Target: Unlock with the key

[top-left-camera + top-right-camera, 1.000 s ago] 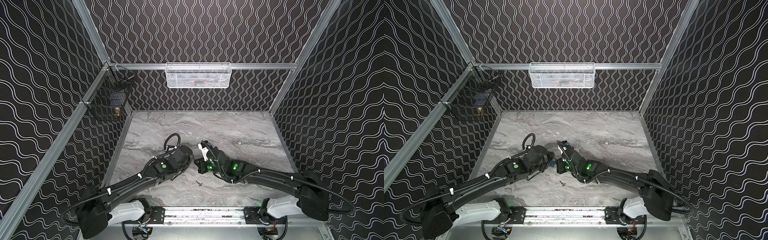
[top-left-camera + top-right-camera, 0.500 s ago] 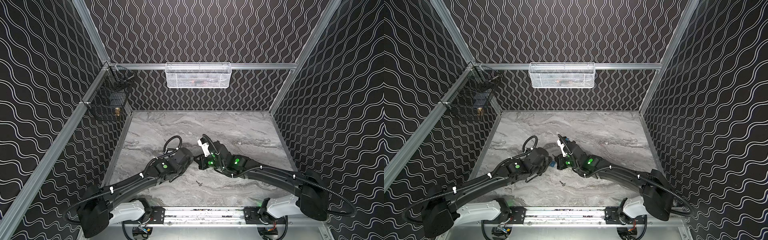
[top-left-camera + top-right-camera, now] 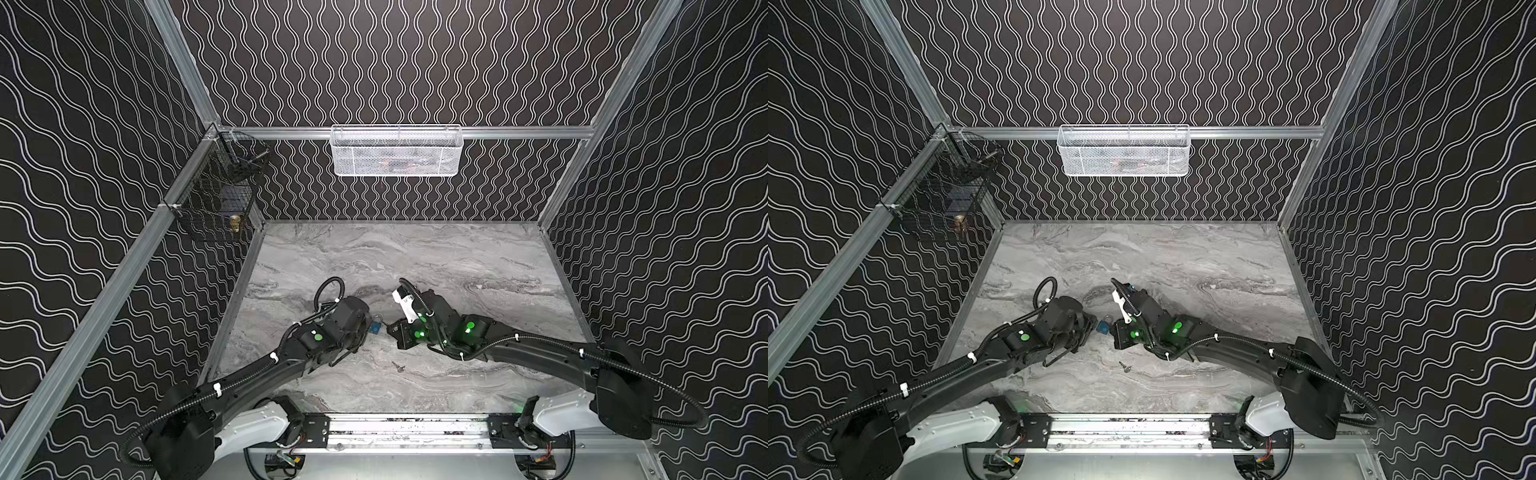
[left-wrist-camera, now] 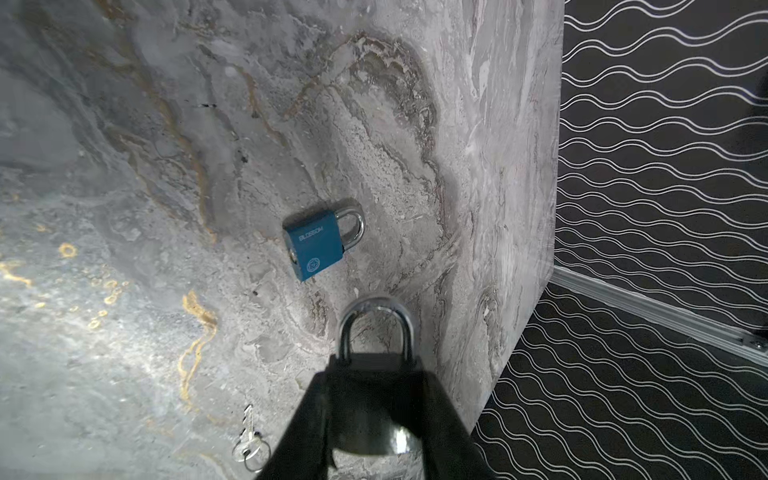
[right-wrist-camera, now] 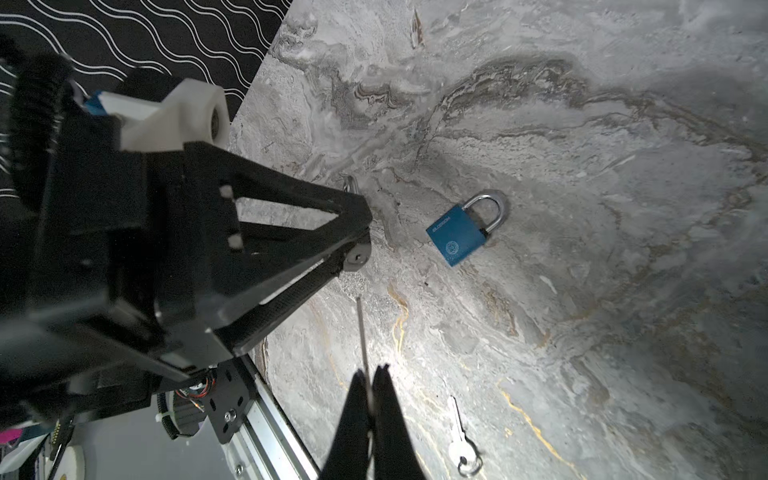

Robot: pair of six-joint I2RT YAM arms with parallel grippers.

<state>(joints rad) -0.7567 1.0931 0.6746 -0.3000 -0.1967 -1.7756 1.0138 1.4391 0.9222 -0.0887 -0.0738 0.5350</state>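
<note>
l grip (image 4: 374,370): clamped on dark-bodied silver-shackle padlock (image 4: 370,399)
r grip (image 5: 370,372): pinched together on thin silver key (image 5: 360,328)
blue rectangular metal padlock (image 4: 318,243): flat, near centre of grey marble desk (image 4: 166,166)

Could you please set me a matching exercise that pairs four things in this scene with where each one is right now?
Things:
1. blue padlock
2. shadowed padlock
3. thin key
4. white mesh basket

Places:
A. pinched in the shut right tool
B. hung on the back wall's rail
C. lying free on the marble table
D. clamped in the left tool

Pairs: 1-C, 2-D, 3-A, 4-B.
</note>
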